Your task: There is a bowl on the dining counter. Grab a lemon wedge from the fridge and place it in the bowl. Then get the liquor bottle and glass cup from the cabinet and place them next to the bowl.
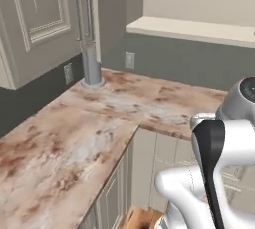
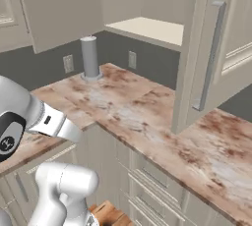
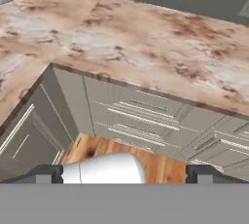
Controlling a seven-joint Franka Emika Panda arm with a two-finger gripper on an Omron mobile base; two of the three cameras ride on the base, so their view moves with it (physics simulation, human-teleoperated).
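The L-shaped wall counter [image 1: 99, 118] has a polished-looking stone top, beige with rusty red-brown veining and pale cloudy patches, smooth all over. At its back corner, toward eleven o'clock in the right base view, stands a grey cylinder [image 2: 90, 58], matt and possibly brushed metal, though the render is too soft to be sure. The cabinet doors [image 2: 216, 48] and drawer fronts [image 3: 146, 116] look like painted wood in a flat greyish cream, with satin metal bar handles [image 2: 209, 55]. The floor [image 3: 160, 167] is warm, grained wooden planking. The backsplash wall [image 1: 189, 63] is matt dark grey.
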